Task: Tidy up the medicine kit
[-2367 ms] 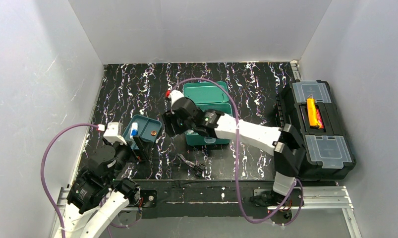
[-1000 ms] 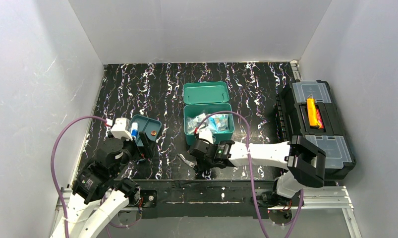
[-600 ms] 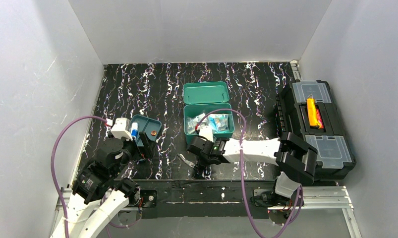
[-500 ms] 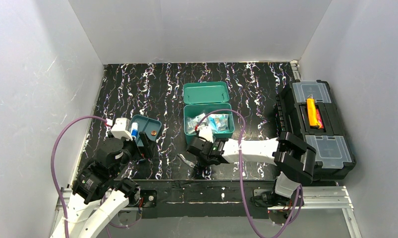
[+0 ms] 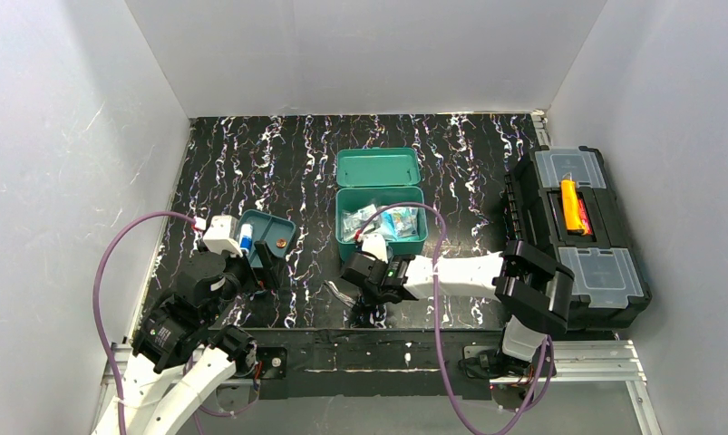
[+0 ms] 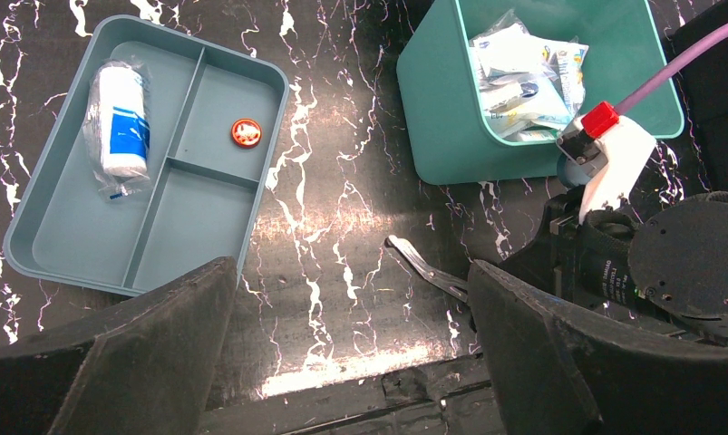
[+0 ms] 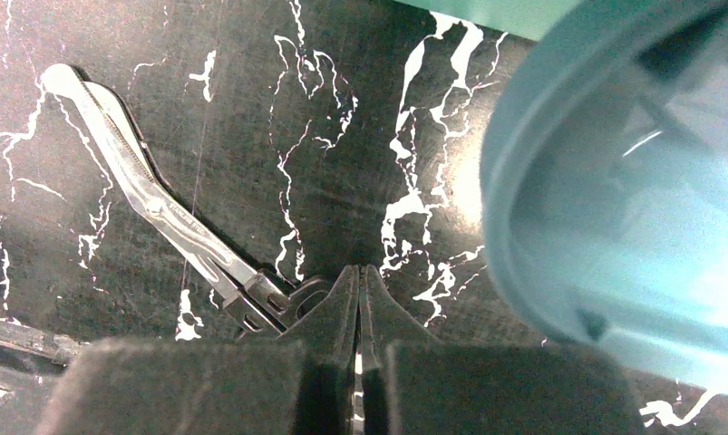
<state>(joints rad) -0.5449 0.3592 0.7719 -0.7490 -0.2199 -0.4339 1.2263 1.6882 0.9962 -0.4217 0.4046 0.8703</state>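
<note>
The teal medicine kit [image 5: 409, 253] stands open at mid-table, its lid [image 5: 378, 169] laid back and several packets [image 6: 523, 77] inside. Its blue-teal inner tray [image 5: 274, 227] lies to the left, holding a white bandage roll [image 6: 118, 118] and a small red disc [image 6: 246, 132]. Silver-bladed scissors [image 7: 151, 213] lie on the mat in front of the kit. My right gripper [image 7: 358, 269] is shut low over the mat. Its fingertips meet with nothing showing between them, and the scissors' handle loop lies against its left finger. My left gripper [image 6: 349, 272] hangs wide open and empty above the mat beside the tray.
A large black toolbox [image 5: 605, 276] with clear lids sits at the right edge, a yellow-orange item [image 5: 570, 206] in its middle well. White walls enclose the mat on three sides. The kit's front latch looms close on the right of the right wrist view.
The right arm came down from the kit to the mat by the scissors, then its jaws closed. The left arm has stayed still since a second ago.
</note>
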